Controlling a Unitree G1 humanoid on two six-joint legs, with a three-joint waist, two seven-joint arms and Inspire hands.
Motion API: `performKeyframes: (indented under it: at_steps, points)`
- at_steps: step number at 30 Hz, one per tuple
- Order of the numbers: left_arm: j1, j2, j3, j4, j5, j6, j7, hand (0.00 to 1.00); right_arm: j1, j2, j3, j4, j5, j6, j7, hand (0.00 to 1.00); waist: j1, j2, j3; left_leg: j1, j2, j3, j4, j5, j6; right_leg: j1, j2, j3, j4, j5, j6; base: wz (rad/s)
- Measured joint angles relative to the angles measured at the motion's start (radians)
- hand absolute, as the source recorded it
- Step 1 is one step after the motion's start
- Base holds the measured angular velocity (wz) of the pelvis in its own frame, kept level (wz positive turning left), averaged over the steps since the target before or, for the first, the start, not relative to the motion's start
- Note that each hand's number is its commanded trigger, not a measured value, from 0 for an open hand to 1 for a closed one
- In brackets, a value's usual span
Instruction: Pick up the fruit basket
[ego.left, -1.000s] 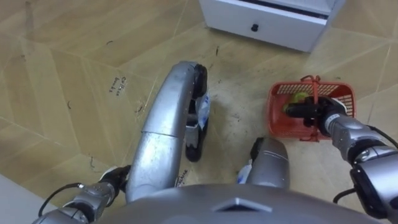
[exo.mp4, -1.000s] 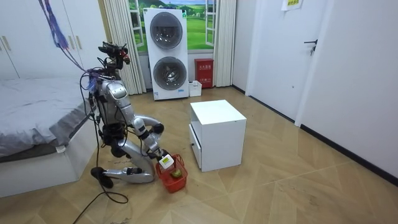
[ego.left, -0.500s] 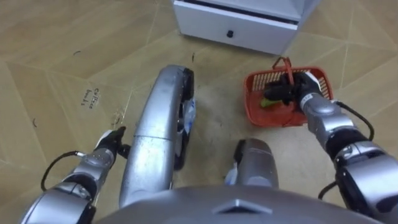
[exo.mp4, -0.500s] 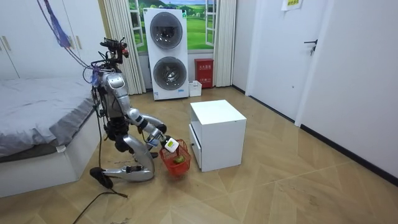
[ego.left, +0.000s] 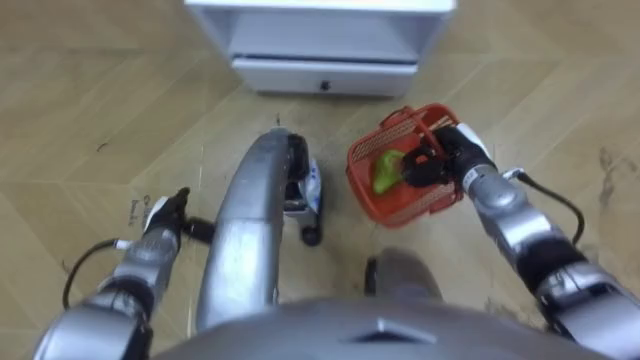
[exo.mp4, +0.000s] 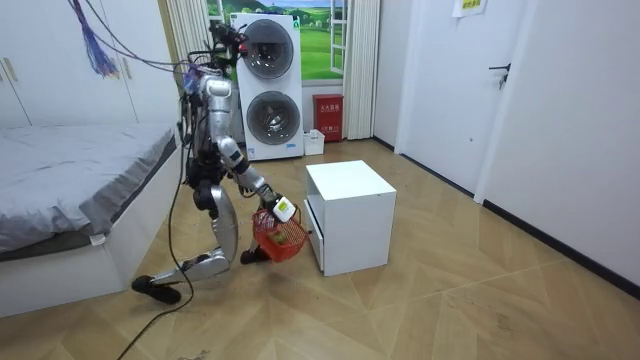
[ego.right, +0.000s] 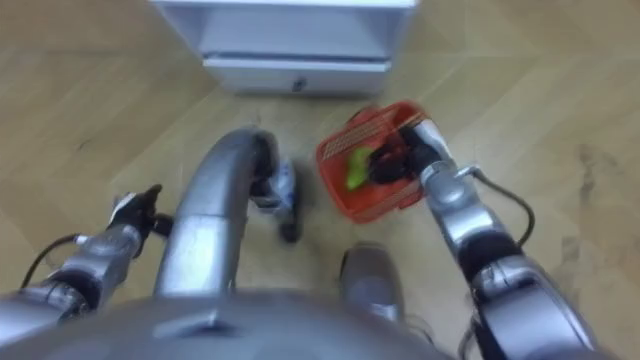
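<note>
right hand (ego.left: 440, 162): I am watching it come in from the lower right; its fingers are curling round the handle of the fruit basket and gripping it.
fruit basket (ego.left: 365, 190): the red basket is hanging tilted from my right hand. In the room view it is hanging clear of the floor (ego.left: 100, 80), just in front of the cabinet's drawer side.
green fruit (ego.left: 385, 172): it is lying inside the basket, just beside the gripping fingers.
left hand (ego.left: 165, 215): it is hanging at the lower left, well apart from the basket, with its fingers loosely straight and holding nothing.
white cabinet (ego.left: 320, 40): it is standing on the floor at the top of the eye views, with its drawer front and dark knob (ego.left: 323, 86) facing me.
stance: in the room view I am seeing the robot standing between the bed (exo.mp4: 70, 170) and the cabinet, with one leg trailing back on the floor.
washing machines (exo.mp4: 268, 85): they are standing stacked against the far wall.
</note>
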Motion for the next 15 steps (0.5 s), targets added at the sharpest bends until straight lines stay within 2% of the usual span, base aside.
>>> performKeyframes:
  at_steps: [1, 2, 3, 4, 5, 6, 8, 10, 11, 13, 15]
  points:
    - [0.015, -0.001, 0.009, -0.002, 0.004, -0.002, 0.006, 0.00, 0.003, 0.003, 0.000, -0.040, -0.015, -0.019, 0.006, 1.00, 0.002, -0.002, 0.0002, 0.077, 0.000, 0.000, -0.122, 0.039, -0.013, 0.011, -0.031, -0.021, -0.113, 0.004, 0.007, -0.69]
    - [0.030, 0.002, 0.021, 0.007, 0.002, -0.009, 0.018, 0.00, 0.021, 0.006, -0.001, -0.076, -0.031, -0.038, 0.013, 1.00, 0.002, -0.004, 0.0005, 0.170, 0.000, 0.000, -0.236, 0.077, -0.025, 0.042, -0.057, -0.057, -0.238, 0.019, 0.002, -0.73]
    - [0.046, 0.010, 0.027, 0.011, 0.002, -0.021, 0.029, 0.00, 0.053, 0.004, -0.013, -0.131, -0.040, -0.055, 0.018, 1.00, 0.001, -0.005, 0.0012, 0.252, 0.001, -0.002, -0.337, 0.115, -0.037, 0.070, -0.070, -0.091, -0.366, 0.049, -0.004, -0.48]
    - [0.051, 0.015, 0.028, 0.011, 0.002, -0.025, 0.035, 0.00, 0.064, 0.003, -0.025, -0.163, -0.041, -0.060, 0.019, 1.00, 0.001, -0.007, 0.0009, 0.283, 0.002, -0.002, -0.378, 0.134, -0.042, 0.081, -0.066, -0.100, -0.426, 0.071, -0.006, -0.29]
    - [0.057, 0.026, 0.028, 0.011, -0.002, -0.032, 0.043, 0.00, 0.093, -0.001, -0.049, -0.224, -0.039, -0.063, 0.019, 1.00, -0.001, -0.012, 0.0030, 0.327, 0.004, -0.002, -0.433, 0.161, -0.052, 0.083, -0.052, -0.112, -0.534, 0.106, -0.004, -0.10]
    - [0.061, 0.029, 0.027, 0.010, -0.004, -0.033, 0.045, 0.00, 0.104, -0.002, -0.062, -0.248, -0.039, -0.064, 0.017, 1.00, -0.004, -0.012, 0.0024, 0.340, 0.006, -0.004, -0.447, 0.168, -0.055, 0.093, -0.044, -0.117, -0.553, 0.114, -0.002, -0.20]
    - [0.091, 0.031, 0.029, 0.002, -0.009, -0.036, 0.059, 0.00, 0.114, 0.000, -0.086, -0.302, -0.028, -0.061, 0.018, 1.00, 0.004, -0.013, 0.0018, 0.377, 0.035, -0.004, -0.479, 0.196, -0.077, 0.149, -0.011, -0.142, -0.658, 0.122, 0.001, -0.27]
    - [0.119, 0.030, 0.029, -0.012, -0.009, -0.031, 0.059, 0.00, 0.133, -0.002, -0.096, -0.351, -0.022, -0.048, 0.031, 1.00, -0.001, -0.012, 0.0012, 0.391, 0.048, -0.013, -0.503, 0.218, -0.089, 0.176, 0.010, -0.162, -0.705, 0.123, 0.000, -0.04]
    - [0.136, 0.028, 0.032, -0.023, -0.008, -0.020, 0.058, 0.00, 0.152, -0.001, -0.109, -0.387, -0.022, -0.036, 0.044, 1.00, -0.001, -0.005, 0.0016, 0.393, 0.063, -0.028, -0.515, 0.231, -0.097, 0.183, 0.030, -0.175, -0.709, 0.130, -0.013, 0.07]
    - [0.158, 0.025, 0.047, -0.036, -0.008, -0.015, 0.059, 0.00, 0.185, -0.002, -0.119, -0.439, -0.024, -0.021, 0.060, 1.00, 0.005, -0.005, 0.0000, 0.405, 0.076, -0.044, -0.540, 0.255, -0.109, 0.186, 0.051, -0.183, -0.711, 0.139, -0.032, 0.06]
    - [0.177, 0.019, 0.046, -0.037, -0.008, -0.009, 0.061, 0.00, 0.217, -0.003, -0.118, -0.496, -0.023, -0.019, 0.080, 1.00, 0.004, -0.001, -0.0017, 0.431, 0.079, -0.052, -0.608, 0.311, -0.120, 0.187, 0.069, -0.193, -0.718, 0.155, -0.055, 0.09]
